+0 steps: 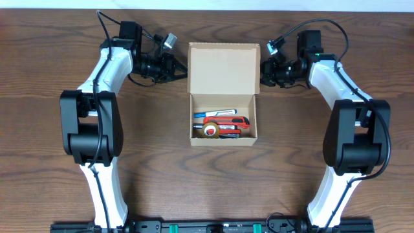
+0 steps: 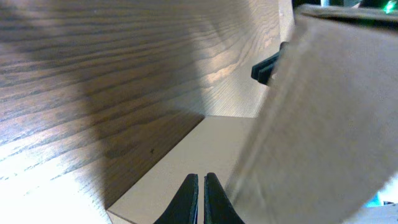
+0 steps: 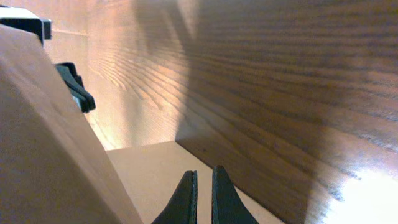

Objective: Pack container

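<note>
The container [image 1: 223, 142], a small tan cardboard box, stands open at the table's middle with its lid [image 1: 223, 68] folded back. Inside lie a roll of tape [image 1: 210, 130], a red cutter [image 1: 228, 122] and a blue-and-white pen [image 1: 217, 113]. My left gripper [image 1: 183, 66] is at the lid's left edge, shut with nothing between its fingers. My right gripper [image 1: 263, 70] is at the lid's right edge, also shut and holding nothing. In the left wrist view the shut gripper [image 2: 200, 177] hangs over a tan side flap [image 2: 205, 143], the lid [image 2: 329, 124] rising to its right. The right wrist view mirrors this: gripper [image 3: 203, 174], flap [image 3: 149, 168], lid [image 3: 43, 143].
The dark wooden table [image 1: 65, 39] runs all round the box. Both white arms reach in from the near side, the left one [image 1: 107, 71] and the right one [image 1: 339, 77]. The table's far edge [image 1: 207, 9] lies just behind the lid.
</note>
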### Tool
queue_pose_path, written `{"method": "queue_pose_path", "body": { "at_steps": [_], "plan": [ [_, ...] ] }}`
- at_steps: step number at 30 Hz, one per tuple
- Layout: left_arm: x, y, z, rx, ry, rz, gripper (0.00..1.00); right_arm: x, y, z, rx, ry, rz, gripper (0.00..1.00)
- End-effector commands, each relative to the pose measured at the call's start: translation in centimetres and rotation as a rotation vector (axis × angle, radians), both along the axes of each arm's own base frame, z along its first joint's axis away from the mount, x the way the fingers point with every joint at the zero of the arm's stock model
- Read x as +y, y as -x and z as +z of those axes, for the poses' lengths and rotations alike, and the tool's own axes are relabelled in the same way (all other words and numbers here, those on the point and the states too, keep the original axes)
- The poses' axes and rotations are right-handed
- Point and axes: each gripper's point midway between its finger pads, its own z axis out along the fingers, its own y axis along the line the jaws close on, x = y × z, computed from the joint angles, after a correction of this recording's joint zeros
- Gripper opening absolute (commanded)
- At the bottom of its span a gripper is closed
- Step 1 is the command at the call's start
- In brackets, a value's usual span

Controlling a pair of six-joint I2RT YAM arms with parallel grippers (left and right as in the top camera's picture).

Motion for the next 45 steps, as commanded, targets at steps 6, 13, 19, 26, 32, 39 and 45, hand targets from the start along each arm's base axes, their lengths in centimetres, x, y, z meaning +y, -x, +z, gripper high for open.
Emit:
{"method": "queue_pose_path", "body": {
  "at_steps": [6,13,19,26,32,39,45],
  "plan": [
    [0.3,0.4,1.3,-0.064,-0.034,-0.028,0.06,2.0,-0.1,2.4,-0.089,0.053,0.080,0.02],
    [0.6,0.4,1.6,-0.078,-0.067,-0.023,0.06,1.8,0.0,3.3,-0.114,0.087,0.078,0.02],
    [1.0,0.3,3.6,-0.142,-0.103,-0.014,0.06,1.6,-0.1,4.3,-0.144,0.107,0.069,0.01],
    [1.0,0.7,4.9,-0.162,-0.102,-0.014,0.06,2.4,0.5,4.3,-0.137,0.108,0.092,0.02],
    [0.7,1.3,5.1,-0.160,-0.105,-0.035,0.06,3.4,1.5,3.9,-0.114,0.125,0.124,0.02],
    [0.5,2.0,5.0,-0.160,-0.137,-0.055,0.06,3.3,2.3,4.4,-0.125,0.192,0.132,0.02],
    [-0.1,3.2,5.8,-0.168,-0.147,-0.088,0.06,2.8,2.9,5.9,-0.151,0.226,0.129,0.01]
  ]
}}
